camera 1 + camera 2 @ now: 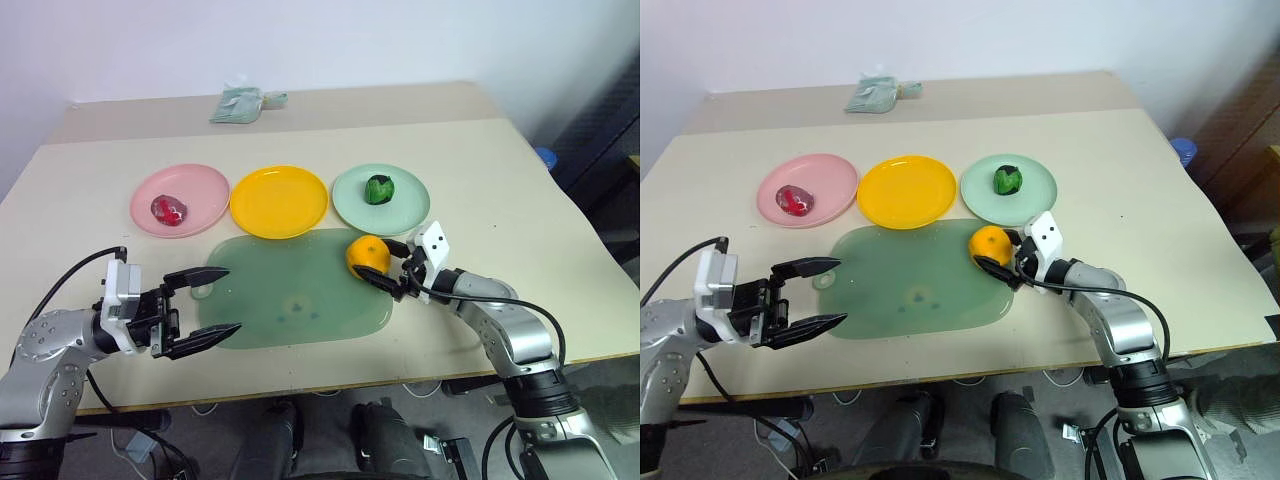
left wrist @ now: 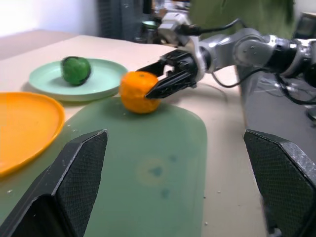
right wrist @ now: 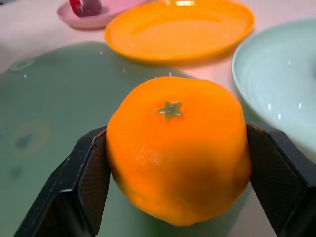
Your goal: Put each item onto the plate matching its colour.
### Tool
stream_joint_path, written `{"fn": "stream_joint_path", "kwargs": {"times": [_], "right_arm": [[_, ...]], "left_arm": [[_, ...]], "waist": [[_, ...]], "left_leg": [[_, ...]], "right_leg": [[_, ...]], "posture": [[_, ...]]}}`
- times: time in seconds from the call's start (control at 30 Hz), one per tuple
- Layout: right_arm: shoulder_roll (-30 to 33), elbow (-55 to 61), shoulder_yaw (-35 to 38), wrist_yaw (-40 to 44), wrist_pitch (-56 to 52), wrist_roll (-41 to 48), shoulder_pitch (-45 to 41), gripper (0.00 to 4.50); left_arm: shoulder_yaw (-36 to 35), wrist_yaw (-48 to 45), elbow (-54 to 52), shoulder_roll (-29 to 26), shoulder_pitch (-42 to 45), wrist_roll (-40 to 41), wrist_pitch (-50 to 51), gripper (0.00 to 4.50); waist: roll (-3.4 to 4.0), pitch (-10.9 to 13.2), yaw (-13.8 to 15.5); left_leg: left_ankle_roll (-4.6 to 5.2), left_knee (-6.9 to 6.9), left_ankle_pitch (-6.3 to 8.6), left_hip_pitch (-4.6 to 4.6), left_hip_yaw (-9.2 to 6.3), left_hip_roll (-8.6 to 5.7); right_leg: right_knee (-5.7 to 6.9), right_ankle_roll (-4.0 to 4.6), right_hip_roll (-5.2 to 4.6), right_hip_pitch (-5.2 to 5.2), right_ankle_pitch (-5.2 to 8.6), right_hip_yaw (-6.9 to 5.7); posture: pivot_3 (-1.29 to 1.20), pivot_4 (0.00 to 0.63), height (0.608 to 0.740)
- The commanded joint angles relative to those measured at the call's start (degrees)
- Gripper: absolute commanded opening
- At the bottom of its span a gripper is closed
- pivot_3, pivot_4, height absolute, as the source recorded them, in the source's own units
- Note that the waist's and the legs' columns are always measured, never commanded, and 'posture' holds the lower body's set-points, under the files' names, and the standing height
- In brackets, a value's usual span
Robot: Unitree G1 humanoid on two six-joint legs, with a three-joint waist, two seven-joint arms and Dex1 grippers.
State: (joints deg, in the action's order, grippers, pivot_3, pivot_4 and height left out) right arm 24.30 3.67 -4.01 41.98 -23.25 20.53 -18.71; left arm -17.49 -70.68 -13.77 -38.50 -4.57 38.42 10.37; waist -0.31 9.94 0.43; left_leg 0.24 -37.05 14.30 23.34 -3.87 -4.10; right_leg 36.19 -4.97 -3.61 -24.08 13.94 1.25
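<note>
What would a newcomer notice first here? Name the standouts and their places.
The round orange toy fruit sits between the right pincer's two black fingers at the translucent green mat's far right corner. Behind the mat, the round yellow plastic plate lies bare between pink and mint plates, each bearing its fruit.

No readable text, label, brand, number or sign appears anywhere in these views.
</note>
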Motion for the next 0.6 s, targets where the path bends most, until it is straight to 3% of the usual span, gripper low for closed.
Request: {"fn": "stream_joint_path", "kwargs": {"times": [0.03, 0.17, 0.3, 0.6], "right_arm": [[-3.1, 3.5, -0.9, 0.0, 0.4, 1.5, -5.3, 3.33], [-9.0, -5.5, -3.6, -1.7, 3.6, -2.4, -14.6, 3.33], [-14.4, -24.2, -4.4, -4.2, 12.8, -7.8, -24.8, 3.33], [-23.1, -62.4, -3.1, -8.9, 32.7, -15.2, -42.7, 3.33]], "left_arm": [[-1.4, 6.5, -1.3, 1.3, -1.1, -2.8, -0.8, 4.5], [0.1, 18.9, -2.5, 5.5, -1.2, -8.3, 0.3, 4.5], [2.0, 30.6, -4.8, 10.9, -0.7, -12.4, 2.4, 4.5], [3.8, 43.1, -7.9, 18.0, 0.4, -16.2, 2.8, 4.5]], "waist": [[0.0, 0.0, -0.1], [-0.01, 0.0, -0.9], [-0.03, 0.0, -1.0], [-0.03, 0.0, -1.7]], "left_leg": [[0.0, 0.0, 0.0, 0.0, 0.0, 0.0], [-0.01, 0.02, -0.01, 0.0, 0.01, 0.0], [-0.03, 0.01, -0.01, -0.02, 0.01, -0.04], [-0.14, 0.12, -0.08, 0.05, 0.12, -0.06]], "right_leg": [[0.02, 0.0, 0.01, -0.01, 0.0, 0.0], [0.05, -0.18, 0.03, -0.05, -0.1, 0.01], [0.05, -0.2, 0.04, -0.12, -0.12, -0.01], [0.25, -0.2, 0.06, -0.34, -0.13, 0.04]], "posture": [[0.0, 0.15, 0.74], [0.0, 0.15, 0.74], [0.0, 0.15, 0.74], [0.0, 0.15, 0.74]]}}
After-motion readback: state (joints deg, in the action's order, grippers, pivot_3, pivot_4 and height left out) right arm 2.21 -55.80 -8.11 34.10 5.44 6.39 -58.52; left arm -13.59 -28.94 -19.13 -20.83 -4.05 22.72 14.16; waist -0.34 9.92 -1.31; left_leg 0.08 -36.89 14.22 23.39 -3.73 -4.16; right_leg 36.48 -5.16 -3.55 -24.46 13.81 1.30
